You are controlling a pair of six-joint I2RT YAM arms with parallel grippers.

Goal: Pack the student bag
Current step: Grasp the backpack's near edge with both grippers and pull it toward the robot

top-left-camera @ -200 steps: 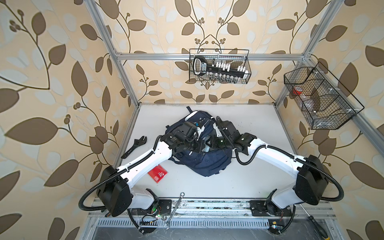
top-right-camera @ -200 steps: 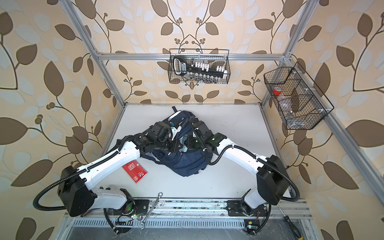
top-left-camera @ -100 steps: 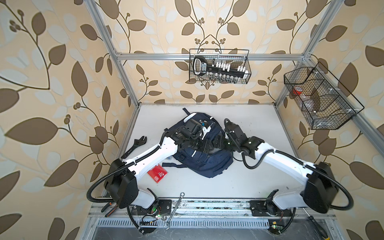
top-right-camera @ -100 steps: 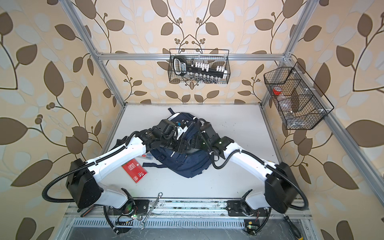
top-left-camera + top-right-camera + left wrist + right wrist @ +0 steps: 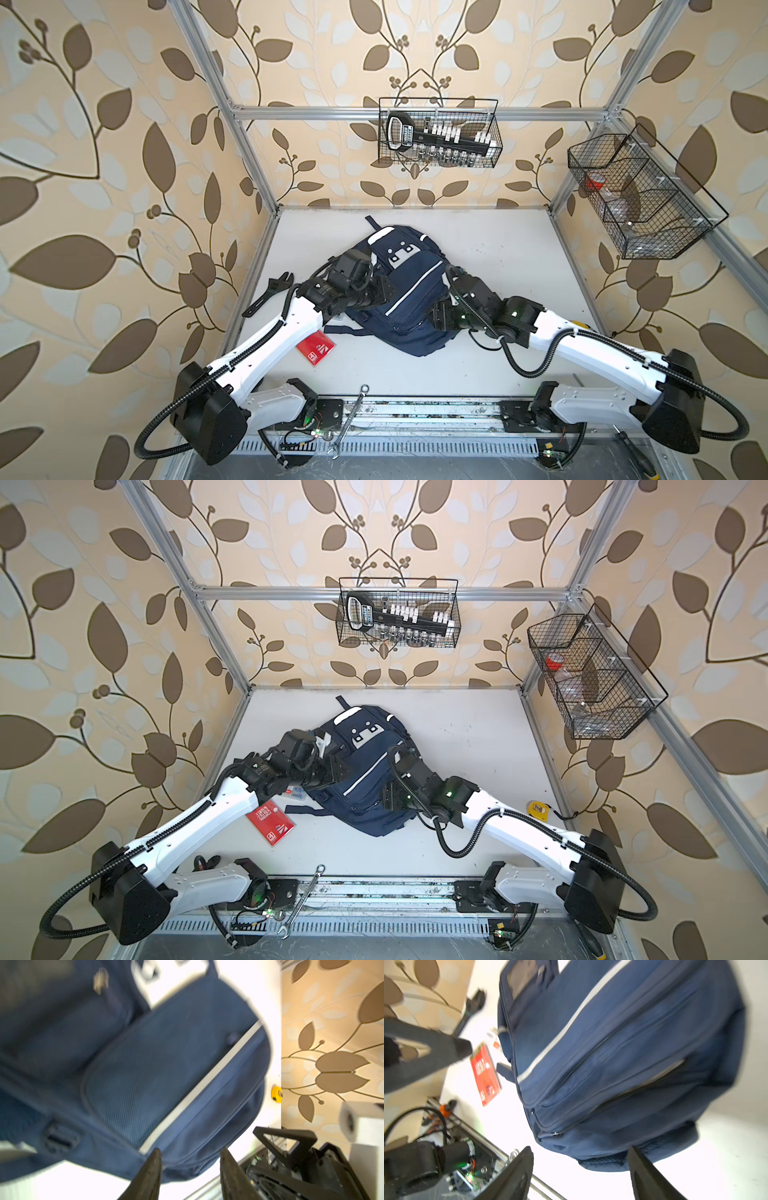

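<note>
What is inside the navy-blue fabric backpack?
No contents show: the navy-blue fabric backpack lies front-up on the white table, and its fabric covers the interior. A flat red booklet lies outside, beside it.

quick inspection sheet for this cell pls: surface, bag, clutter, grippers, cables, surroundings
surface: white tabletop, a few dark specks.
job's things: large navy-blue fabric backpack with white stripes lies front-up mid-table; zip state unclear.
clutter: red rectangular booklet, black adjustable wrench, yellow tape measure on the table; silver spanner on the front rail.
grippers: left gripper and right gripper both open, empty, at the backpack.
cables: black corrugated hoses loop beside both arms.
surroundings: leaf wallpaper; black wire basket with a socket set on the back wall, second wire basket on the right wall.
</note>
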